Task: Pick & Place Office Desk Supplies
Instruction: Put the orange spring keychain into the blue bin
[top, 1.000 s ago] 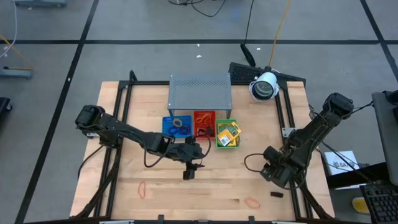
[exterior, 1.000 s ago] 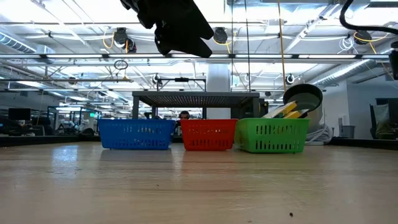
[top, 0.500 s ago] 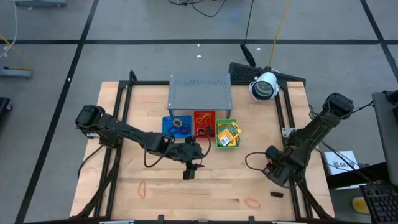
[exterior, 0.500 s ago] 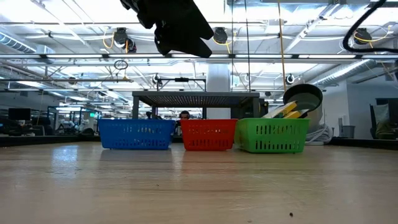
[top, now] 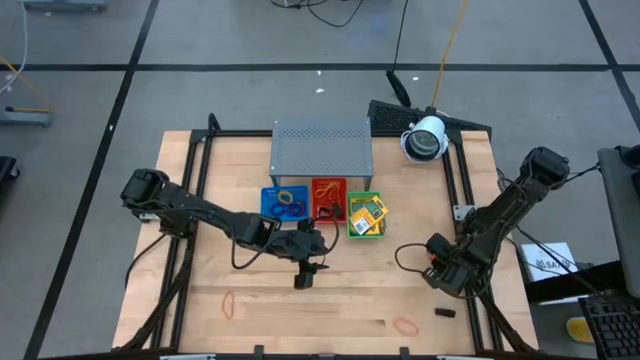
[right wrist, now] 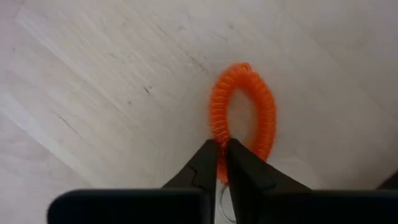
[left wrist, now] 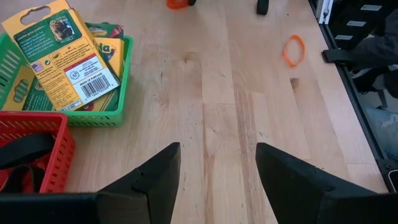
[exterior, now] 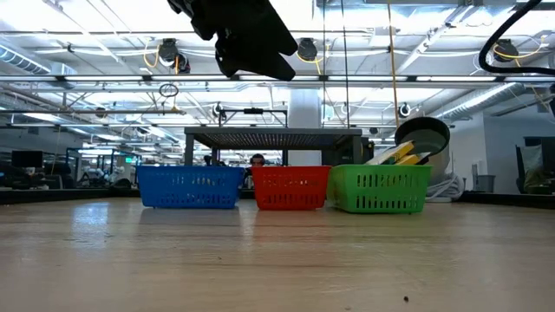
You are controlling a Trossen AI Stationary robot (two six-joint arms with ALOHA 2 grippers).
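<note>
One coil ring: orange coil ring (right wrist: 244,112) flat on table (top: 260,310), near right edge.
Right jaws (right wrist: 221,163): pinching ring's strand, seemingly.
Left jaws (left wrist: 217,180): spread, mid-table.
Lift: straight up, slowly.

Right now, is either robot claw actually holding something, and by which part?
The right gripper pinches an orange coiled band by the near side of its loop. The left gripper is open, empty.

blue tray (top: 283,202), red tray (top: 328,196), green tray (top: 352,228), grey shelf (top: 321,146)

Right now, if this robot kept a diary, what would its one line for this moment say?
right fingers: pinched shut on orange coiled plastic ring lying on wooden table | left fingers: open, above table beside green plastic tray
</note>
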